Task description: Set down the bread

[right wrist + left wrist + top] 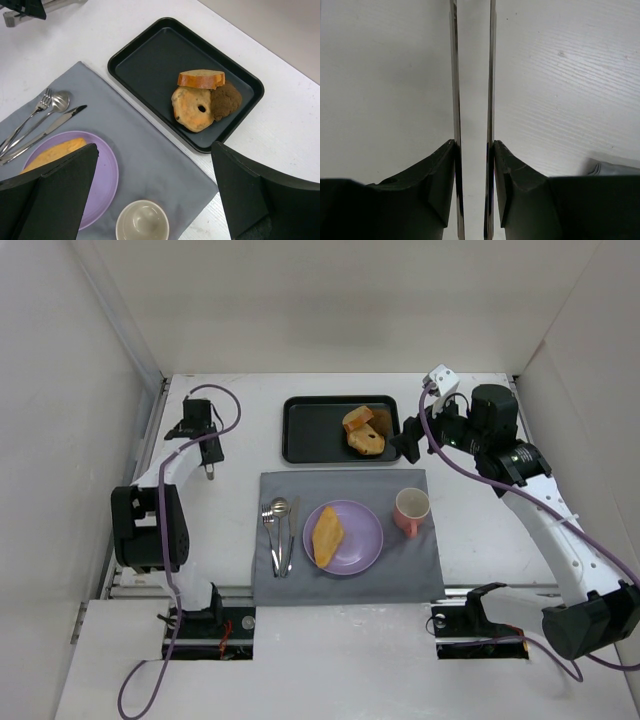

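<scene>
The bread [327, 536], a flat golden-yellow oval, lies on the left half of the purple plate [367, 540] on the grey mat. In the right wrist view the bread [55, 152] is partly hidden behind my left finger, and so is the plate [107, 175]. My right gripper [408, 440] is open and empty. It hangs above the table by the black tray's right end, away from the plate; it also shows in the right wrist view [155, 150]. My left gripper [210, 468] is at the far left over bare table, its fingers close together and holding metal tongs.
A black tray [300, 430] at the back holds a ring-shaped bagel [192, 110], a bread slice [201, 78] and a dark brown chunk [226, 100]. A pink cup [411, 510] stands right of the plate. The cutlery [279, 530] lies left of it on the grey mat [400, 570].
</scene>
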`<state>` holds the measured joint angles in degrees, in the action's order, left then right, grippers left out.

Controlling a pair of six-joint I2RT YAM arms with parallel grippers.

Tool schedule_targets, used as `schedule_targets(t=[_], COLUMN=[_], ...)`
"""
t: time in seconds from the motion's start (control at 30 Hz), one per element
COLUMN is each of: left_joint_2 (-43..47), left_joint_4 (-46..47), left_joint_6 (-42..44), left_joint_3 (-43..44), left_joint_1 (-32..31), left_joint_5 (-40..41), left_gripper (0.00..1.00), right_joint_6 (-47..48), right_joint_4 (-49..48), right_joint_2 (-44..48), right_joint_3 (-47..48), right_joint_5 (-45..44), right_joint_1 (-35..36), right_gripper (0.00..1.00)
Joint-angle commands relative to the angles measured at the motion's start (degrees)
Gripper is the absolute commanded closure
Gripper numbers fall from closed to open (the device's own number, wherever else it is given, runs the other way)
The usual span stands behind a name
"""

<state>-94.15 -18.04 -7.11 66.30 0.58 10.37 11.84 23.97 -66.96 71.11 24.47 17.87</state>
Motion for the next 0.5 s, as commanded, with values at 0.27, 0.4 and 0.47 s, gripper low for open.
schedule_targets(t=[0.27, 0.4, 0.47], left_joint_2=[-3.5, -6.0, -6.8], left_joint_4=[2.1, 0.6, 0.0], left_joint_6=[2.4, 2.4, 2.4], left_joint_3=[-1.0, -0.4, -0.4], left_joint_1=[0.6, 0.6, 0.6], left_joint_5=[-3.3, -4.3, -5.0], left_gripper=[0.59, 0.55, 0.55], right_joint_6=[0.6, 0.6, 0.6], right_joint_4=[-1.9, -1.9, -1.9], right_joint_2=[2.1, 2.1, 2.1], right_joint_3=[0.6, 0.6, 0.6], right_joint_5=[1.0, 1.0, 1.0], right_joint_1=[0.0, 0.0, 0.0], right_gripper=[0.0, 0.0, 0.0])
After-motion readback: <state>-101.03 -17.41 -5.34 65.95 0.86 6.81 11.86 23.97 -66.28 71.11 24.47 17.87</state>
